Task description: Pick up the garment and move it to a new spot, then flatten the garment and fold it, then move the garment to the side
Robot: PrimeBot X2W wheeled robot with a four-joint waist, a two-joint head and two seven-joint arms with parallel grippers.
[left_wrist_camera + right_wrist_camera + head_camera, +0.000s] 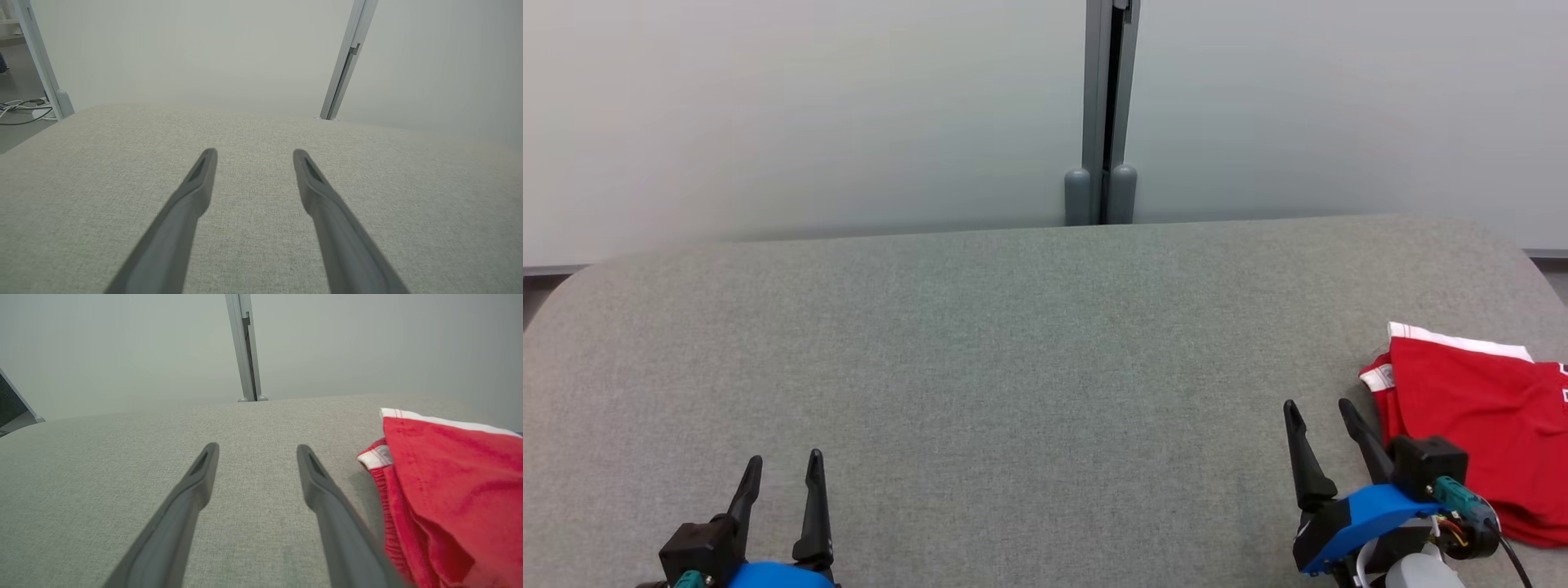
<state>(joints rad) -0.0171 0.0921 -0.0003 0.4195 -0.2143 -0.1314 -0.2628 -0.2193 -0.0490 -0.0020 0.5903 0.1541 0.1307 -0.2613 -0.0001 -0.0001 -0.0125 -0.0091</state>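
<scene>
Garment (1478, 425), red w/ white trim, lies at table (1013, 343) R edge, 3 o'clock in head view. R gripper (1318, 405) wide, empty, just beside it; garment at its 2 o'clock. L gripper (786, 457) wide, empty, well apart. R arm nearer. Long axis unclear, cropped.

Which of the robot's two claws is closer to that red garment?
Right. The right gripper sits open just left of the red garment. The left gripper is far off across the grey surface.
</scene>
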